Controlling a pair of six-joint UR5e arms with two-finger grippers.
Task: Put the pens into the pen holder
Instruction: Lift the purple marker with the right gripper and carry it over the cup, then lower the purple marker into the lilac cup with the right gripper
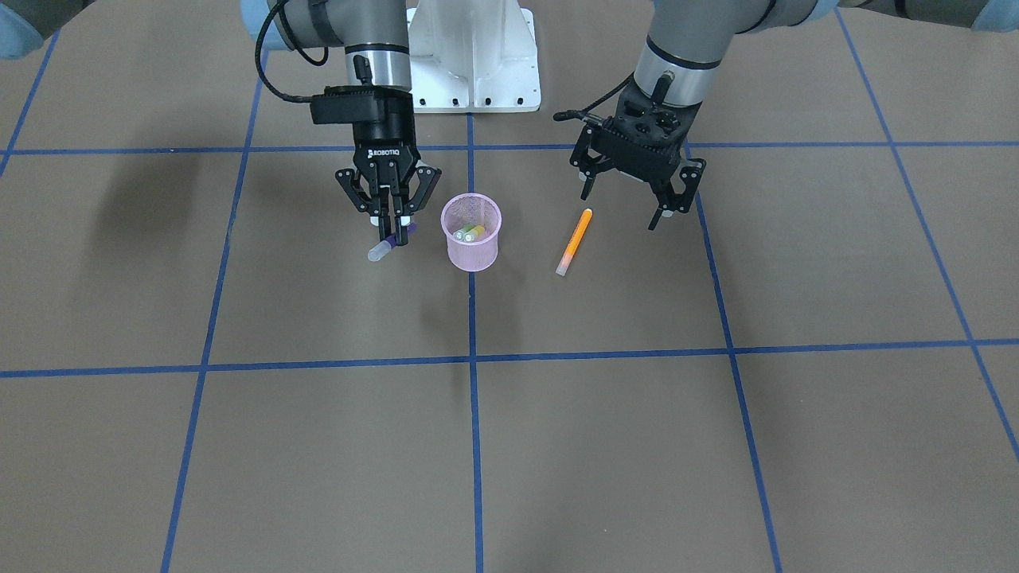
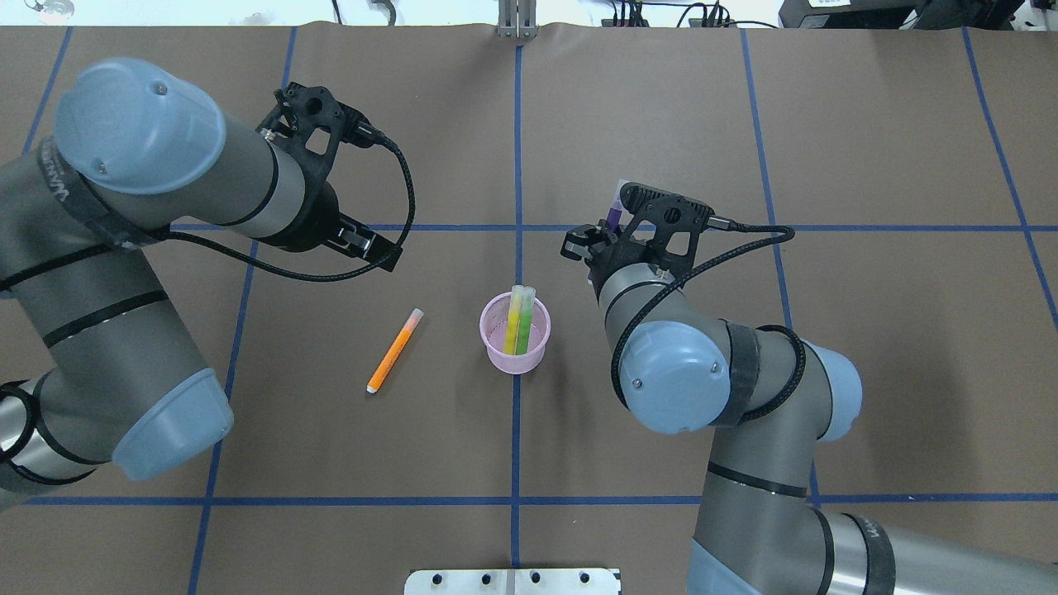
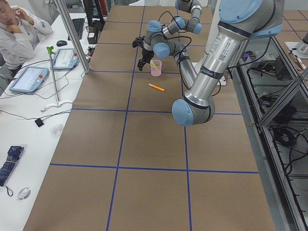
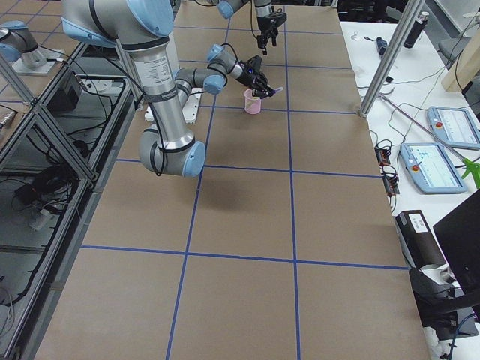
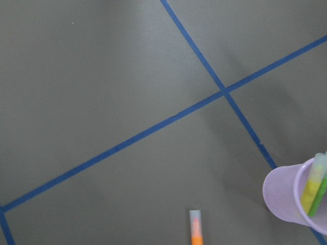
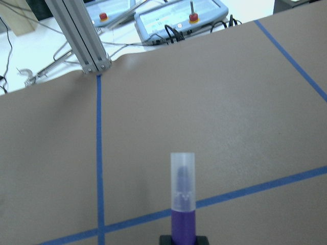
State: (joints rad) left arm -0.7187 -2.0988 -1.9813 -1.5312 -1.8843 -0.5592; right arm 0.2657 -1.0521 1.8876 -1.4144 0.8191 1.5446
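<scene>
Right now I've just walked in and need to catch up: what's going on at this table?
The robot is gathering pens into the pink mesh pen holder. The right gripper is shut on a purple pen and holds it beside the holder, not yet over it. A yellow pen and a green pen stand inside the holder. An orange pen lies on the table on the holder's other side, with the left gripper open nearby and touching nothing.
</scene>
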